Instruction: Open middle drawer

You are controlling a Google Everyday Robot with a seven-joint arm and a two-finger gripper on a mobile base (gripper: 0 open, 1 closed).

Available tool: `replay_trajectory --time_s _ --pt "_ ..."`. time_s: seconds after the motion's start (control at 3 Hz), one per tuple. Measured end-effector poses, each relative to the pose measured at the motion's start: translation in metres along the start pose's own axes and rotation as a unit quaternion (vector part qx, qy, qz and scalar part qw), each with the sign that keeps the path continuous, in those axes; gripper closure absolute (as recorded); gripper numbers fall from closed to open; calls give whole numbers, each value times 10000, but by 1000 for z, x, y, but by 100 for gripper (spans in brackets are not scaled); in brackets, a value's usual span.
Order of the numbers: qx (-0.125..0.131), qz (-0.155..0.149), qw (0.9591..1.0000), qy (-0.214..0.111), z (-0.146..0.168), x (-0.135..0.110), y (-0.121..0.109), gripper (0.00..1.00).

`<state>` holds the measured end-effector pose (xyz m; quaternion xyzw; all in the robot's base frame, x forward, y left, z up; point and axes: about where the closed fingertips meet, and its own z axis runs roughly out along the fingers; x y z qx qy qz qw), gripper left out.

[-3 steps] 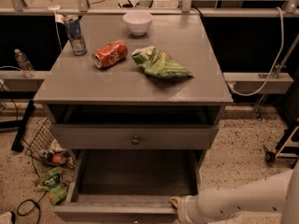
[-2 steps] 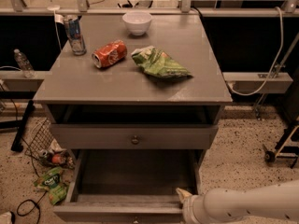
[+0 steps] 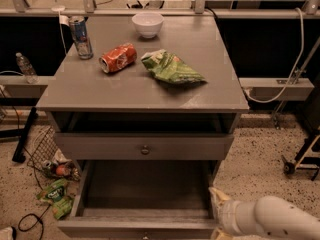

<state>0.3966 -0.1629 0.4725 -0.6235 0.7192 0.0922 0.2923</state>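
Observation:
The middle drawer point(image 3: 145, 190) is pulled far out of the grey cabinet, and its bare inside is in view. Its narrow front point(image 3: 100, 229) runs along the bottom edge of the view. Above it, the taller-fronted top drawer point(image 3: 145, 148) with the bigger knob stands slightly out. My gripper point(image 3: 218, 200) is at the drawer's right front corner, at the end of the white arm point(image 3: 275, 219) that comes in from the lower right. It sits by the right side wall, away from the knob.
On the cabinet top point(image 3: 100, 91) stand a white bowl point(image 3: 147, 24), an upright blue can point(image 3: 81, 36), a red can point(image 3: 118, 57) on its side and a green chip bag point(image 3: 171, 68). Litter point(image 3: 57, 196) and a cable lie on the floor at left. A wheeled stand point(image 3: 300, 161) is at right.
My gripper has moved right and a little up, from the drawer's front edge to its right front corner. The middle drawer stays pulled out.

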Motion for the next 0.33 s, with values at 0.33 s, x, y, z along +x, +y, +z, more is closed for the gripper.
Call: replay_trajectory --time_s 0.33 --pt "279 323 9991 -57 -45 35 -18 0"
